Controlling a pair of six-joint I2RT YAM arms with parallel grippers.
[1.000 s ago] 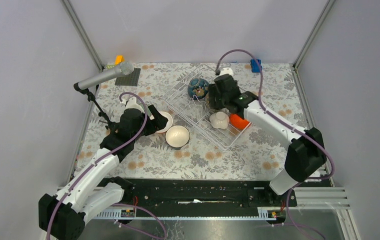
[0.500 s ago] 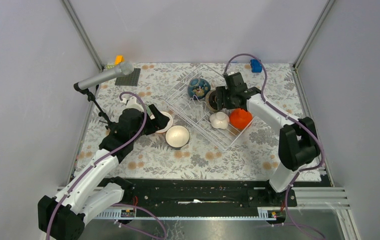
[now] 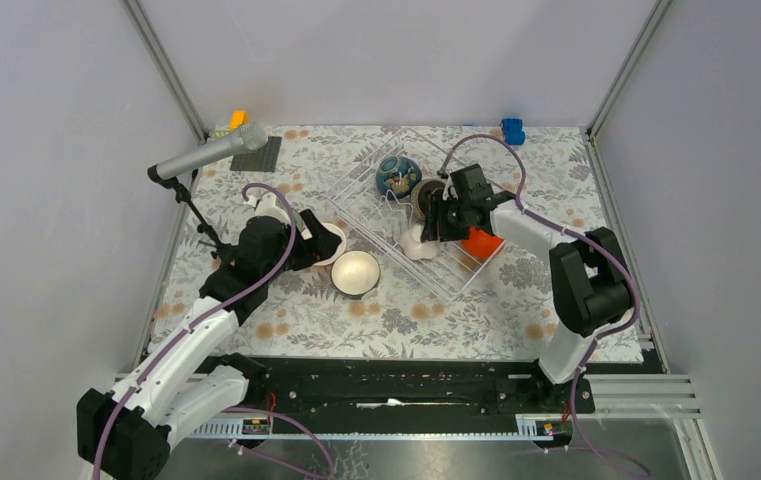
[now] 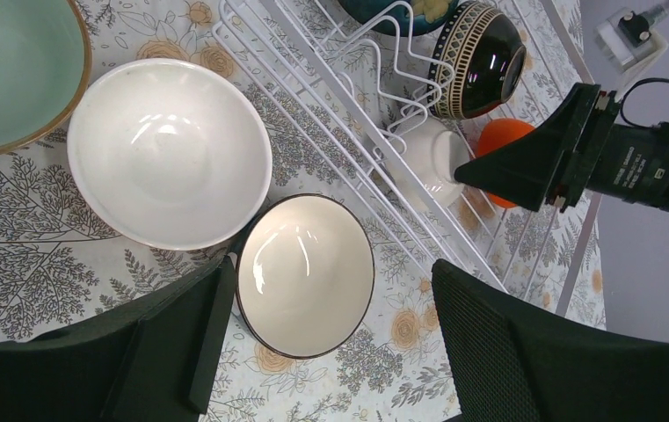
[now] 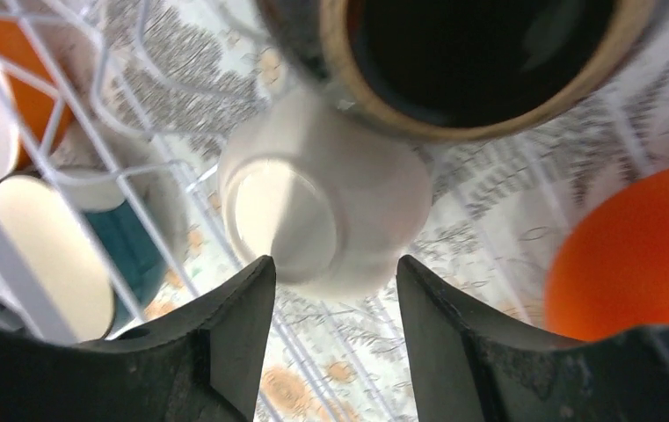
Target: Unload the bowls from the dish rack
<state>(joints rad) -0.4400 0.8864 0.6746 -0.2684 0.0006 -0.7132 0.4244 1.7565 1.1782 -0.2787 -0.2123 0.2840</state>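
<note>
The small white bowl lies upside down in the dish rack, near the front side. The right gripper has just swung over from the dark brown bowl and come down on it. Its jaws now sit at the near edge of the little bowl. They are closer together than a moment ago, but I cannot tell if they pinch it yet. The bowl also seems to sit a bit more to the left than before, so it may have been nudged.

I think this means the little bowl is the next one to come out. It needs a firm squeeze first, because it is round and could slip.

The brown bowl leans on the wires just behind it. The orange bowl is just beside it, and the dark blue patterned bowl is at the back. So four bowls are in the rack.

Three bowls are out on the desk: a cream bowl, a big white bowl and a pale green bowl. The left gripper has not moved. It hangs over the cream bowl with its jaws wide apart, holding nothing.
</note>
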